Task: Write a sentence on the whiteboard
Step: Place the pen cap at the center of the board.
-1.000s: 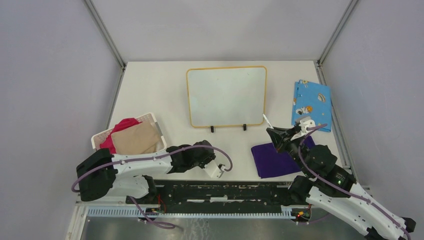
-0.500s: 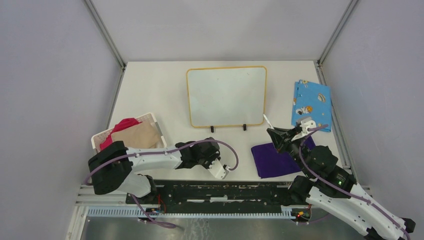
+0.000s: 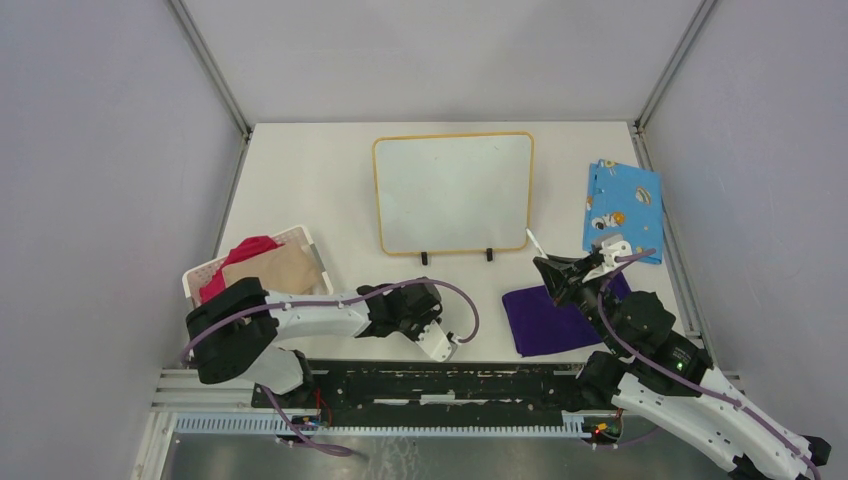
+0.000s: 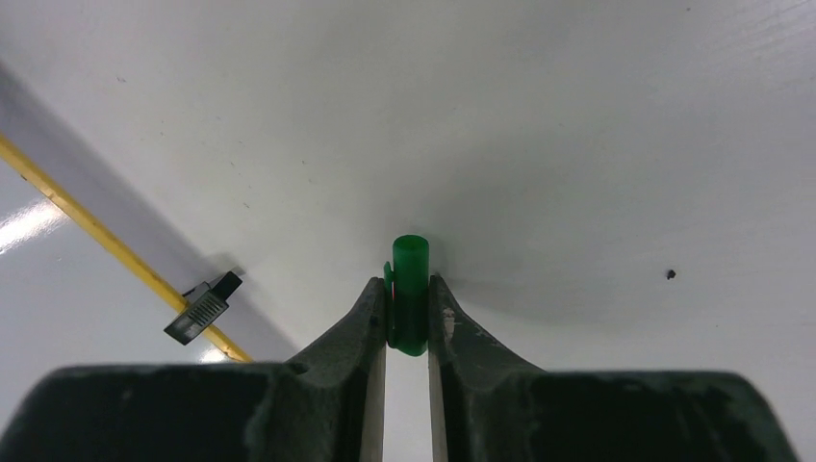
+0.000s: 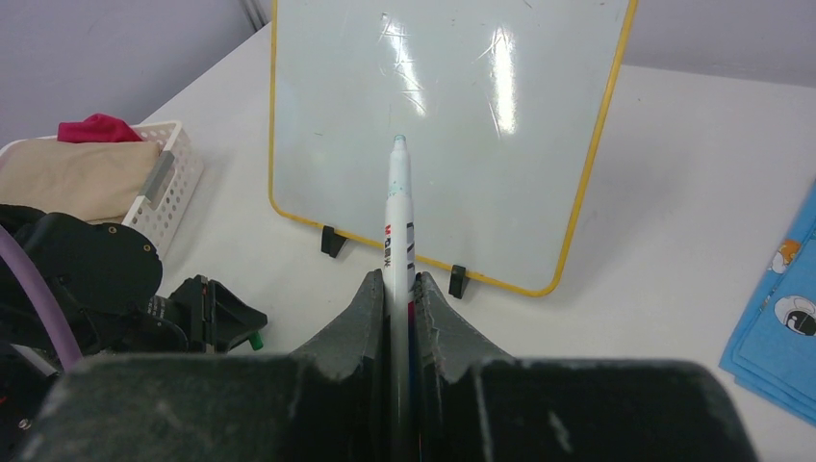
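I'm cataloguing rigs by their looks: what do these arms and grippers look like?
The left arm and right arm have white shells, black joints and a purple cable looped along each. The left gripper and right gripper each have two black, scuffed, tapering fingers.

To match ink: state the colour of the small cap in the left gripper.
Small plastic cap: green, best in left wrist view.

The whiteboard [image 5: 462, 144] is glossy, streaked with glare. The desk [image 4: 577, 144] is smooth matt white, lightly specked. The green cap [image 4: 409, 289] and white marker [image 5: 397, 221] look like smooth plastic. The blue patterned cloth [image 3: 622, 208] and purple cloth [image 3: 535, 320] are matt fabric; the basket [image 3: 300, 236] is perforated white plastic.
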You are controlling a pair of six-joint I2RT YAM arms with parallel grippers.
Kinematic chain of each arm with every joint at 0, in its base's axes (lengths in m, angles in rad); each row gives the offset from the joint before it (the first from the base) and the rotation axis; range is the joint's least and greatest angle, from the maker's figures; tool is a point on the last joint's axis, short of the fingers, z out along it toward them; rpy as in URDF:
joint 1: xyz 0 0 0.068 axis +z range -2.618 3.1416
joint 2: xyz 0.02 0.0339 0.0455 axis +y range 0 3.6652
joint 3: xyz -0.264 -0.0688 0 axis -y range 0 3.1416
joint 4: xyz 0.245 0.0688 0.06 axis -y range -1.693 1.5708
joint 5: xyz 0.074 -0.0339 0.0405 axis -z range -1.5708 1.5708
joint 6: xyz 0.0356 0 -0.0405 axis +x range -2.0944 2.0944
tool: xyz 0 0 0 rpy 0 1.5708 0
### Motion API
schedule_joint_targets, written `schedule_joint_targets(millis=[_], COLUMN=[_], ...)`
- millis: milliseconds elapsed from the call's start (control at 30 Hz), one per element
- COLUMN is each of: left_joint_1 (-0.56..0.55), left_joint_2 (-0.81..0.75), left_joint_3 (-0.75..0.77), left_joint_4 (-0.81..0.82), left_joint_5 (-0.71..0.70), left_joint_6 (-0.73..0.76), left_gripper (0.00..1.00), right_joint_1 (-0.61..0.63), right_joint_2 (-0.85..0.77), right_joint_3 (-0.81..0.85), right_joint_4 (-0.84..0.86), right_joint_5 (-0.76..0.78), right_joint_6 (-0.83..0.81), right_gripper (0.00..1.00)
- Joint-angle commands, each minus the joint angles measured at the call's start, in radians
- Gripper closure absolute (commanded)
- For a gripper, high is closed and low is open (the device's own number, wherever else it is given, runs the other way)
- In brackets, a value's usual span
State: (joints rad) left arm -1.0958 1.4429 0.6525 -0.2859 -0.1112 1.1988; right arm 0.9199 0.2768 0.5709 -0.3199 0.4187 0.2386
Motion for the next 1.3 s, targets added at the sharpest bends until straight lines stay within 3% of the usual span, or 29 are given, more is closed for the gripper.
schedule_joint_targets(millis=[0, 200, 467, 1267], left_joint_1=[0.002, 0.002, 0.001, 0.001], left_joint_2=[0.017, 0.019, 0.024, 0.039], left_joint_3=[0.022, 0.019, 0.015, 0.027], left_joint_4=[0.006, 0.005, -0.004, -0.023], left_joint_5=[0.039, 0.039, 0.042, 0.014], left_joint_6=[-0.045, -0.061, -0.068, -0.059], left_gripper=[0.91, 0.88, 0.76, 0.59], right_joint_1=[-0.002, -0.002, -0.001, -0.002], right_joint_2=[-0.002, -0.002, -0.010, -0.023], right_joint_3=[0.006, 0.007, 0.006, 0.004], right_joint_4=[0.009, 0.008, 0.008, -0.004], right_joint_5=[0.000, 0.003, 0.008, 0.015], right_joint_6=[0.008, 0.004, 0.002, 0.003], right_gripper=[1.00, 1.00, 1.00, 1.00])
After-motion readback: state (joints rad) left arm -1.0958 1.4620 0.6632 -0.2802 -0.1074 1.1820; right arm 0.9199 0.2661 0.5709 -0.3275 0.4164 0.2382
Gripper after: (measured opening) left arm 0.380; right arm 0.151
